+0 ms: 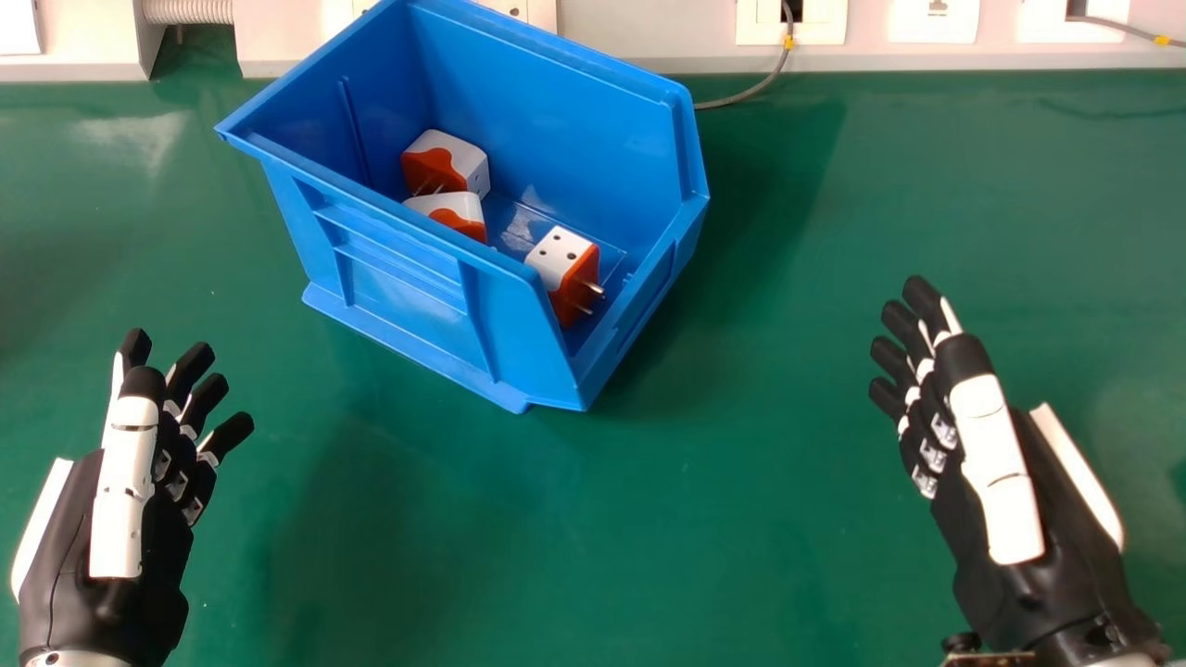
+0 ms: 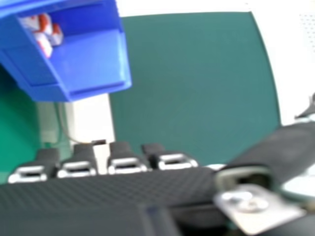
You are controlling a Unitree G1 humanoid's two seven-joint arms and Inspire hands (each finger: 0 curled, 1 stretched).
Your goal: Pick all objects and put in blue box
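Note:
My left hand [image 1: 120,491] rests over the left front of the table, its fingers straight, nothing held. On the other side, my right hand [image 1: 991,454] is open too, well to the right of the blue box [image 1: 398,296]. Inside that box lie three white and orange plug adapters: one at the back [image 1: 445,162], one just in front of it [image 1: 452,213] partly hidden by the near wall, and one with its pins outward [image 1: 563,269] toward the right end. In the right hand view, the right hand [image 2: 118,162] shows near the blue box [image 2: 91,59] with adapters [image 2: 44,37] in it.
The green table [image 1: 723,519] spreads around the box and between both hands. Along its back edge runs a pale panel [image 1: 649,32] with sockets, and a grey cable [image 1: 769,79] comes down behind the box's right side.

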